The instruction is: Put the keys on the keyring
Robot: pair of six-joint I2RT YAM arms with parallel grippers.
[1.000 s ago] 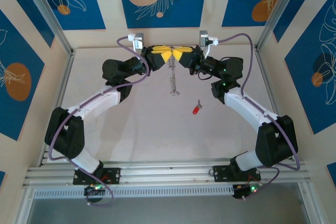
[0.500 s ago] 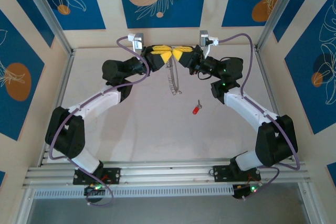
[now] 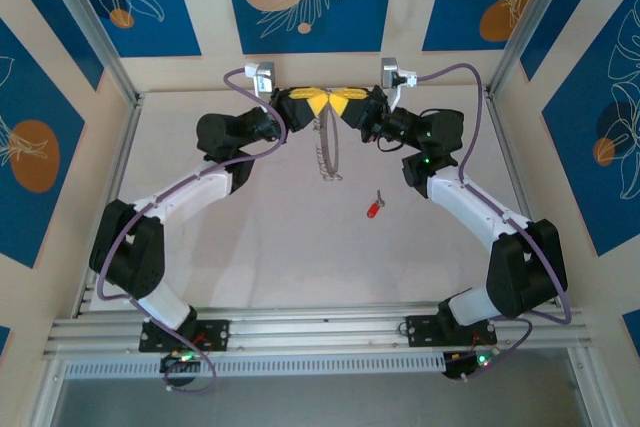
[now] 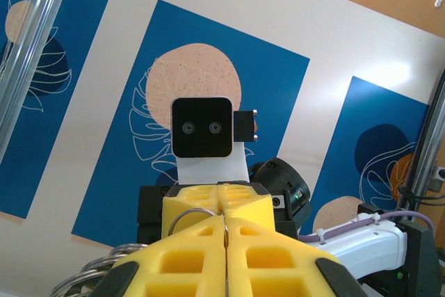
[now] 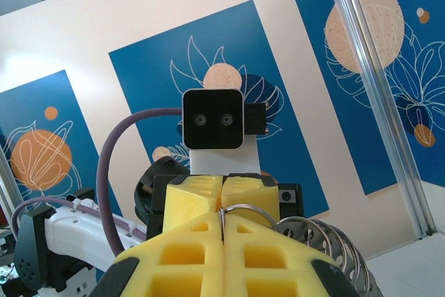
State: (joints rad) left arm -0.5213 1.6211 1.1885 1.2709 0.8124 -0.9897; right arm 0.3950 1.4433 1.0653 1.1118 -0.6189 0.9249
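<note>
The pale table (image 3: pixel 260 247) stands between walls of blue-and-peach panels, with open surface near and at both sides. At far centre the left gripper (image 3: pixel 318 103) and right gripper (image 3: pixel 346 103) meet, each pressed together and pinching the keyring (image 3: pixel 328 152), whose chain runs far to near. To the right, apart from it, the key (image 3: pixel 374 208) lies with its red head near and its blade pointing far.

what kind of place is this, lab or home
Probably a robot lab cell, not a home: a table fenced by aluminium posts and printed blue panels, with the left arm and right arm bolted to a rail.
</note>
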